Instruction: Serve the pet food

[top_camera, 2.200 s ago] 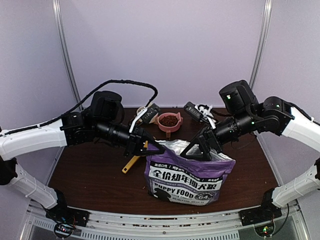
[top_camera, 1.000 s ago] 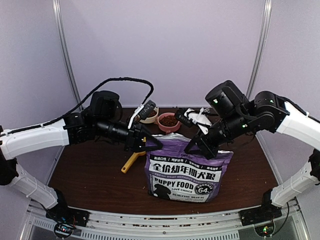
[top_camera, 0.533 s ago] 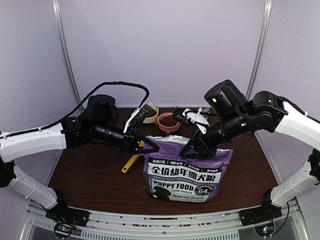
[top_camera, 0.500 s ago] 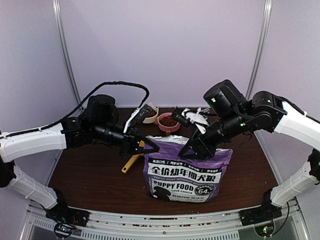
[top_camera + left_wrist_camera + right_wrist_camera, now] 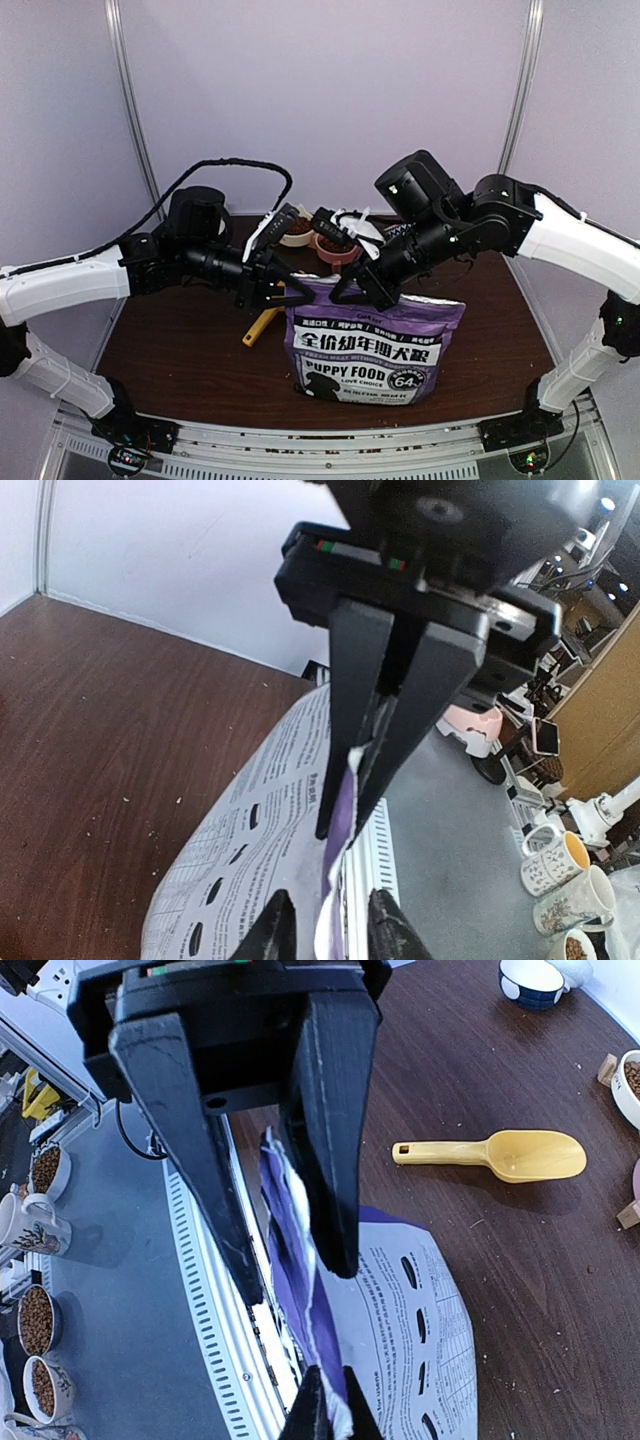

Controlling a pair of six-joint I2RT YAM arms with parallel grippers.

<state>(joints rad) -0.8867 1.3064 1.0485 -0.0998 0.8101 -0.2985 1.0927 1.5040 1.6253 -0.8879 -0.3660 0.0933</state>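
The purple bag (image 5: 375, 345) stands upright at the front middle of the table (image 5: 170, 350), its printed face toward the arm bases. The right gripper (image 5: 345, 293) is pinched tight on the bag's top edge. The left gripper (image 5: 283, 292) sits at the same edge with its jaws apart, the rim running between them unclamped (both wrist views show the gap). Kibble (image 5: 634, 1078) lies in a white bowl (image 5: 620, 1095) toward the back, next to a pink bowl (image 5: 342, 257). The inside of the bag is hidden. A yellow scoop (image 5: 262, 325) lies flat just left of the bag.
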